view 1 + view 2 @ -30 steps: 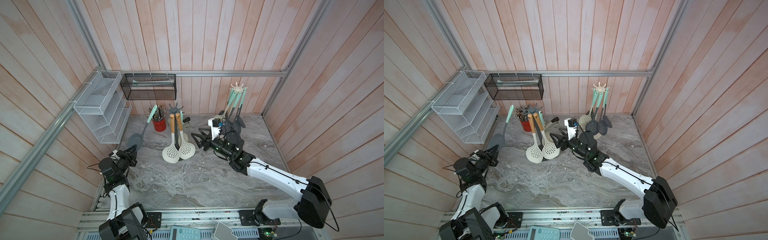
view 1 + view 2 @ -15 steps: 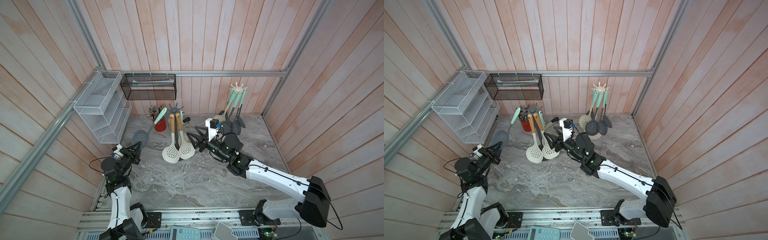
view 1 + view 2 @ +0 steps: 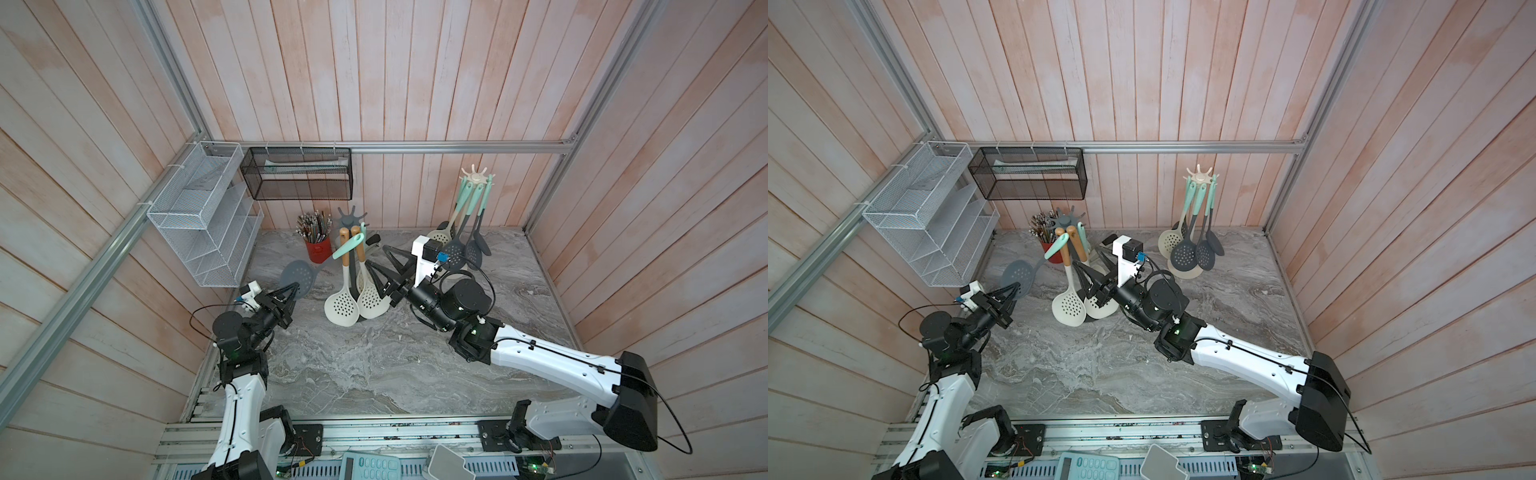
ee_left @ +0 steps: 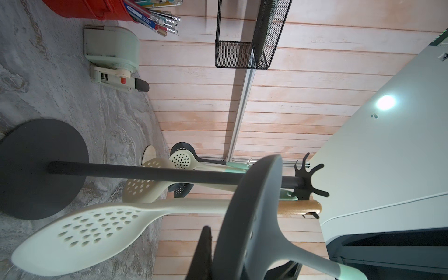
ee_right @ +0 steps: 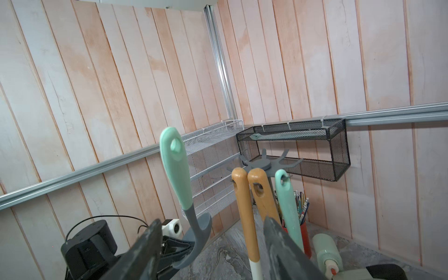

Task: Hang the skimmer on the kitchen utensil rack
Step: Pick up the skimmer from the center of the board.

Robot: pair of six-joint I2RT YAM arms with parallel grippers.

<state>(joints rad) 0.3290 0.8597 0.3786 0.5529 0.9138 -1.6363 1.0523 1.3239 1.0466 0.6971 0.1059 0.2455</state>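
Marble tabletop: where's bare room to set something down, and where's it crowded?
Bare: the wide front middle of the tabletop between left arm and right arm, and the stretch in front of the cream rack. Crowded: the back, from red pencil cup through dark rack.

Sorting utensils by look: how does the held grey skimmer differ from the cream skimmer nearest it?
The grey skimmer has a mint handle; the cream skimmer has a wooden one. The grey skimmer is tilted, gripped by the left end effector; the cream skimmer hangs on the dark rack. Both have perforated heads.
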